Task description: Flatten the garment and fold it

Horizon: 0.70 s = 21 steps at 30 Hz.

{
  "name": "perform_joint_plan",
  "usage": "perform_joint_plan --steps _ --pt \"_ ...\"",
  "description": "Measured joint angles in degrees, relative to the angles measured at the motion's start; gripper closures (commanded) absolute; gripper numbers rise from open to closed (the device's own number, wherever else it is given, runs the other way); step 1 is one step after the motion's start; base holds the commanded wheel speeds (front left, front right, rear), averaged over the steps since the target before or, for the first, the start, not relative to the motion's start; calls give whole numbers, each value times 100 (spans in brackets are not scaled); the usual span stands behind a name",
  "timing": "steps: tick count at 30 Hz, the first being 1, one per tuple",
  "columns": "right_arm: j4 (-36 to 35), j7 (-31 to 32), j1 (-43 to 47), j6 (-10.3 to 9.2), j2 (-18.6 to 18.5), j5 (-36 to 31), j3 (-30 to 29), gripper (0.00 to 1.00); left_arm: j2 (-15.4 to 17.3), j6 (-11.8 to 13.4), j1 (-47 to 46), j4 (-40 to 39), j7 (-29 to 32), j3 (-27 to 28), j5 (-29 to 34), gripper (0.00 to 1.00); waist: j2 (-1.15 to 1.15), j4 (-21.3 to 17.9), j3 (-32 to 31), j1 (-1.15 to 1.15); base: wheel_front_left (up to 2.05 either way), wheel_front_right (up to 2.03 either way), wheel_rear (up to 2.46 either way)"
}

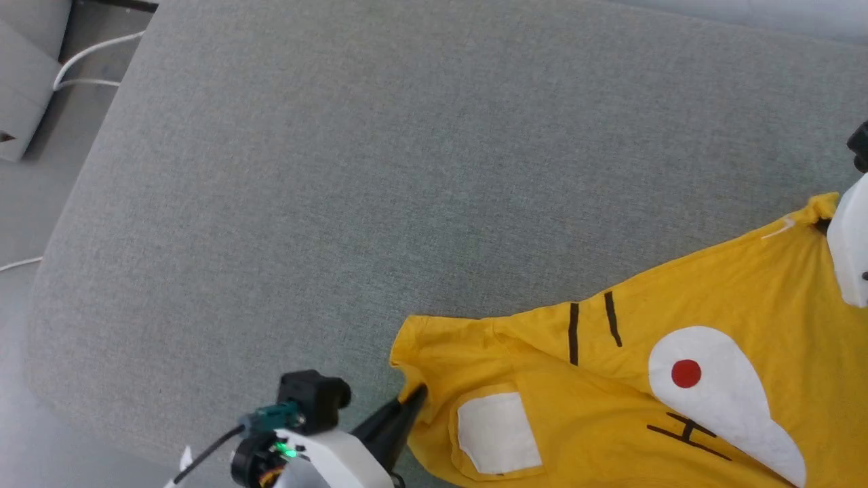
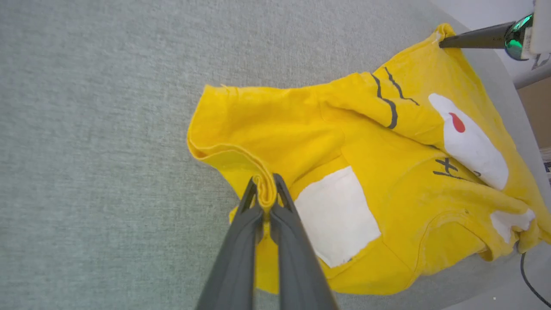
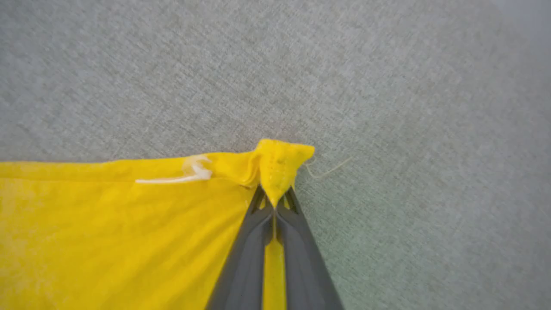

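- one garment point(image 1: 610, 379), bright yellow, lies wrinkled and partly spread on the grey fabric surface point(image 1: 339, 169).
- two hands grip the garment:
  - left hand point(image 2: 264, 185) is clamped on a bunched fold at the garment's near edge.
  - right hand point(image 3: 274, 200) is pinched shut on its far corner.
- the garment shows three white patches point(image 2: 333, 215), one red dot point(image 2: 459, 122) and two thin black stripes point(image 2: 389, 97).

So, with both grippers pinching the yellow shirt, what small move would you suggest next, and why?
Probably draw the arms gently apart: the left gripper and right gripper each have jaws shut on an edge of the garment, which lies creased between them on the grey surface.
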Motion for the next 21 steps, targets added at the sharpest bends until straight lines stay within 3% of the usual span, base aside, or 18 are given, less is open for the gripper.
perform_joint_plan --steps 6,15,21 --pt "-89 -842 -65 0 69 379 68 100 197 138 -146 -265 -227 412 111 100 0 -228 -310 1 0 0 0" --pt "-1123 -1959 -304 1 -263 570 122 100 692 432 -497 -868 -560 1358 327 100 0 -757 -930 -1 0 0 0" --pt "-1748 -2479 -532 0 -193 497 -69 100 1025 505 -783 -1314 -782 1941 459 100 0 -1250 -1265 -1 0 0 0"
